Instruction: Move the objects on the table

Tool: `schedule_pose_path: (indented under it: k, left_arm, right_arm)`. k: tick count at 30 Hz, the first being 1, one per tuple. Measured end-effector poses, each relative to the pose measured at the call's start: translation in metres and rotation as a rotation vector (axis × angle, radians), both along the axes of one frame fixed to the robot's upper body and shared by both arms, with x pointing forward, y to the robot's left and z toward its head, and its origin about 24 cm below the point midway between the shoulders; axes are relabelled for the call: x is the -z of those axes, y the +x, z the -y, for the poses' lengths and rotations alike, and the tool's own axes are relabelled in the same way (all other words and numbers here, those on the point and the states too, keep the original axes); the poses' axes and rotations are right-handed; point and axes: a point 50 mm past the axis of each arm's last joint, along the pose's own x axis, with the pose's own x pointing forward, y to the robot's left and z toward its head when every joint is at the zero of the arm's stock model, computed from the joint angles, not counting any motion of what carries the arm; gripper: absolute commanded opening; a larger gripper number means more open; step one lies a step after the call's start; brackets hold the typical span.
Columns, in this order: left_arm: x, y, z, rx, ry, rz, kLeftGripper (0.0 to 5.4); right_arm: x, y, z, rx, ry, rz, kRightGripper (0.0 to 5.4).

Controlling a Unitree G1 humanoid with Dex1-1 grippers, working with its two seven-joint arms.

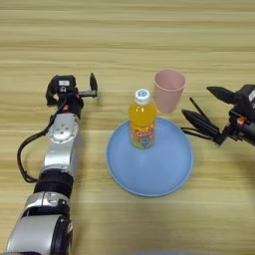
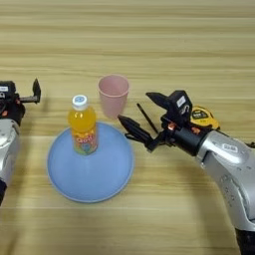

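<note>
Bottle [image 1: 142,119] upright on blue plate [image 1: 164,172]; pink cup [image 2: 113,94] behind. Right gripper [image 2: 133,110] spread apart beside plate. Tape measure [image 2: 204,116] only in right view. Left gripper [image 1: 92,85] parked left, fingers open.

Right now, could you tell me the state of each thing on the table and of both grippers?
Juice bottle: upright, capped, on the plate.
Blue plate: flat on the table.
Pink cup: upright, open side up, behind the plate.
Tape measure: partly hidden behind the right arm.
Right gripper: open, beside the cup.
Left gripper: open, holding nothing.
</note>
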Motion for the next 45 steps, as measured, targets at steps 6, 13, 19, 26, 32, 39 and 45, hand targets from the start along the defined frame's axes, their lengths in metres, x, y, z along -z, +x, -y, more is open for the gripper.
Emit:
schedule_pose_path:
  k: [6, 13, 19, 26, 32, 39, 45]
  left_arm:
    - [-0.001, 0.0, 0.0, 0.0, -0.001, 0.004, 5.37]
    - [-0.002, 0.0, 0.002, 0.001, -0.004, 0.009, 5.37]
    - [-0.003, 0.0, 0.002, 0.002, -0.004, 0.014, 5.37]
    - [-0.003, 0.0, 0.002, 0.002, -0.004, 0.015, 5.37]
    - [-0.004, 0.0, 0.003, 0.003, -0.004, 0.016, 5.37]
    - [-0.004, 0.0, 0.003, 0.003, -0.004, 0.016, 5.37]
    - [-0.004, 0.0, 0.003, 0.003, -0.004, 0.015, 5.37]
  right_arm:
    - [0.008, -0.003, -0.02, -0.103, -0.021, -0.03, 5.4]
    - [0.014, 0.004, -0.035, -0.155, -0.053, -0.041, 5.4]
    - [0.032, 0.017, -0.046, -0.14, -0.052, -0.095, 5.4]
    - [0.039, 0.021, -0.06, -0.186, -0.063, -0.107, 5.4]
    - [0.041, 0.029, -0.073, -0.201, -0.057, -0.094, 5.4]
    - [0.043, 0.033, -0.081, -0.201, -0.041, -0.088, 5.4]
    - [0.043, 0.039, -0.092, -0.202, -0.008, -0.081, 5.4]
